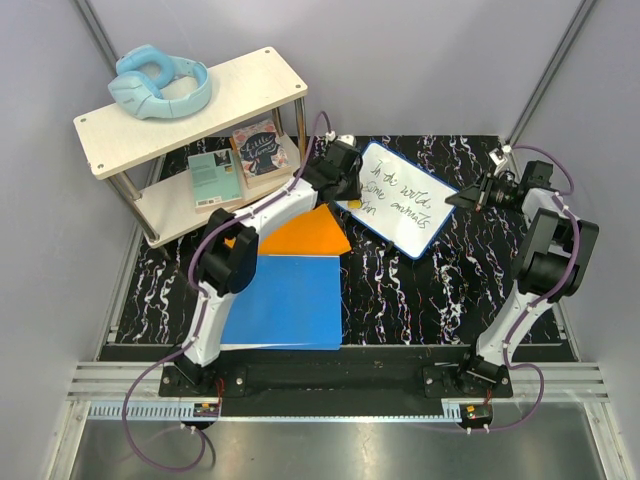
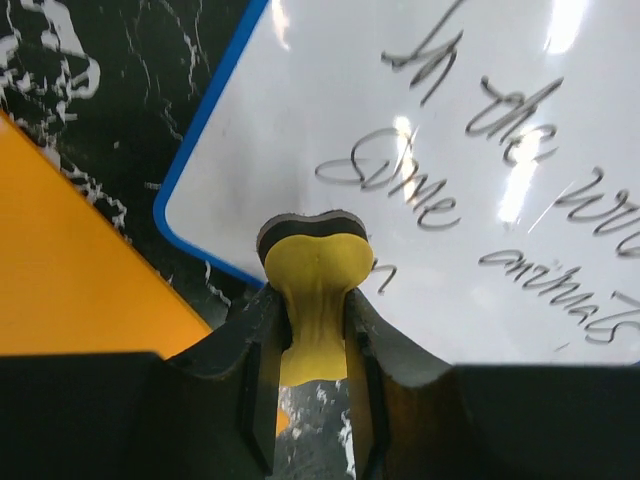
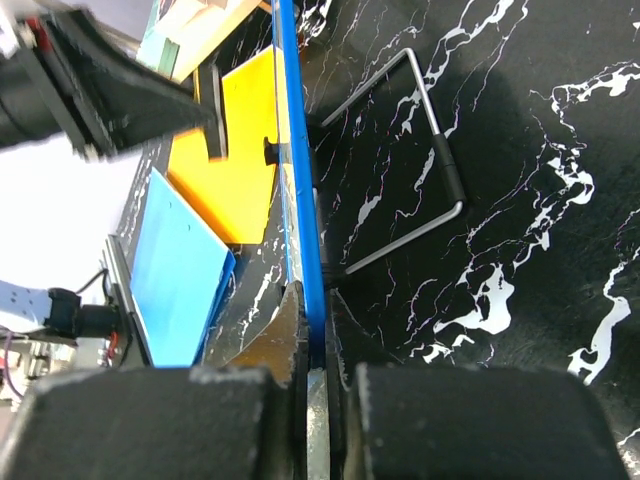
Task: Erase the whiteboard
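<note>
Two folders lie nearest the bases: the blue folder [image 1: 285,300] in front, the orange folder [image 1: 305,232] just behind. Beyond them, mid-table [image 1: 400,300], sits the whiteboard [image 1: 405,205] with black handwriting. The left gripper [image 2: 312,300] pinches a yellow eraser [image 2: 312,262] at its corner. The right gripper [image 3: 318,375] is clamped on its blue rim. A shelf [image 1: 190,110] stands far left.

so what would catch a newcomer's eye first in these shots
The whiteboard, bearing black handwriting, sits mid-table. The left pincer holds a yellow eraser at the board's corner nearest the orange folder, while the right pincer clamps its opposite edge.
</note>
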`<state>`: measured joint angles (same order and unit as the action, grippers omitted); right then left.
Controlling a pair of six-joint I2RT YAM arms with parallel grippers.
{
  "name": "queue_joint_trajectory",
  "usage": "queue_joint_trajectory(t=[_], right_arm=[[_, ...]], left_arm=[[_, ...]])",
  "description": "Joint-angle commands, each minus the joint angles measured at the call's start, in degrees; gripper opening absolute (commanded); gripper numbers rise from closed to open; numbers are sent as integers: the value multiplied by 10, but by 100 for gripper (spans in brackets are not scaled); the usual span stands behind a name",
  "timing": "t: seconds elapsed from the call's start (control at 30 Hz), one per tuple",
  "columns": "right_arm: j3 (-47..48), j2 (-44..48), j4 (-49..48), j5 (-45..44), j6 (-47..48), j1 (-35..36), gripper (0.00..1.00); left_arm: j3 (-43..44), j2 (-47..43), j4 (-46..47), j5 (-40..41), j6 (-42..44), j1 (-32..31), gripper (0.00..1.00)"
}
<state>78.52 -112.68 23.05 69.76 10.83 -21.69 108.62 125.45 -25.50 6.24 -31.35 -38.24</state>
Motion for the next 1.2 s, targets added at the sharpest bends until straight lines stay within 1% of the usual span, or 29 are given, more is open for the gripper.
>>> queue_joint_trajectory(t=[0.0,0.1,0.23,0.33,0.47,0.6,0.7,1.0,1.17], right_arm=[[-19,19,45,-39,80,1,0],[-33,32,53,-23,114,1,0],[-43,45,51,-24,125,1,0],[-47,48,51,-25,129,1,0],[-47,49,53,-21,133,1,0],[-46,48,59,-17,136,1,0],[-44,48,62,-16,139,1,0],[-40,43,74,-15,145,1,0],[-38,44,76,-15,146,1,0]], left_arm=[[38,18,89,-9,-30,18,0],[78,49,92,-1,-38,26,0],[144,107,98,-4,-43,26,0],[158,131,101,-11,-53,26,0],[152,143,106,-13,-28,15,0],[119,134,129,-11,34,-13,0],[111,133,135,-14,76,-38,0],[77,130,137,-32,124,-105,0],[89,139,130,-30,170,-152,0]])
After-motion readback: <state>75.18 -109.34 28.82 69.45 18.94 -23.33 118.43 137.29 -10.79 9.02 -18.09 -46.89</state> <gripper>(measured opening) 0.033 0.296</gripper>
